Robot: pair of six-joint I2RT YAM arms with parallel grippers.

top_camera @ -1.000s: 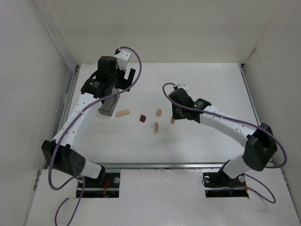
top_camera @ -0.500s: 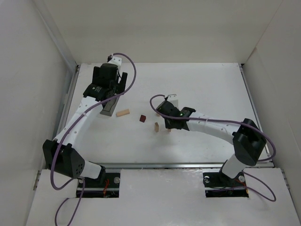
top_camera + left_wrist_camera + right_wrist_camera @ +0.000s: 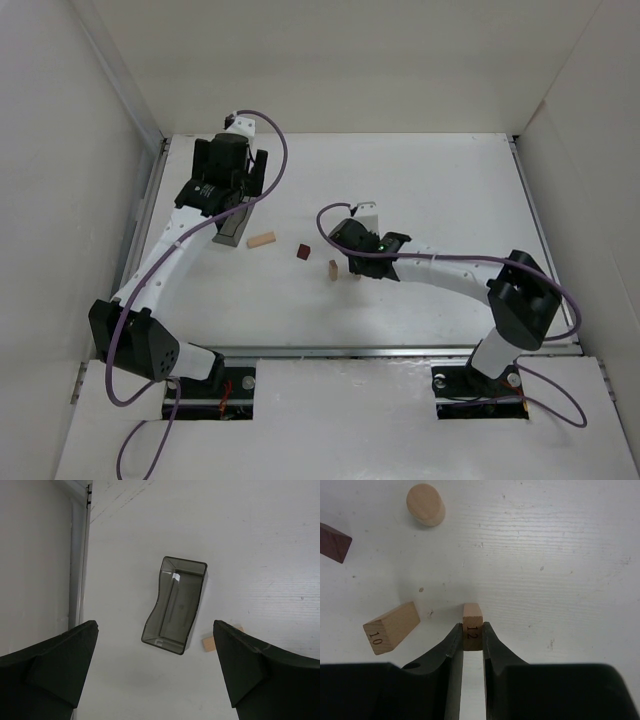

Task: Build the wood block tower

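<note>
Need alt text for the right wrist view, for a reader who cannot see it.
The right gripper has its jaws shut on a pale wood block marked 12. To its left is a second pale block marked 10, with a round pale piece and a dark red-brown block farther off, all on the white table.

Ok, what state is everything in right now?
Left pincer: open, above the tray.
Right pincer: shut on block 12.
Block 12: gripped between the fingers.
Block 10: free, touching nothing else.
Peg: free, untouched.
Cube: loose, nothing on it.
Plank: lying flat beside the tray, unstacked.
Tray: empty, open side up.
</note>
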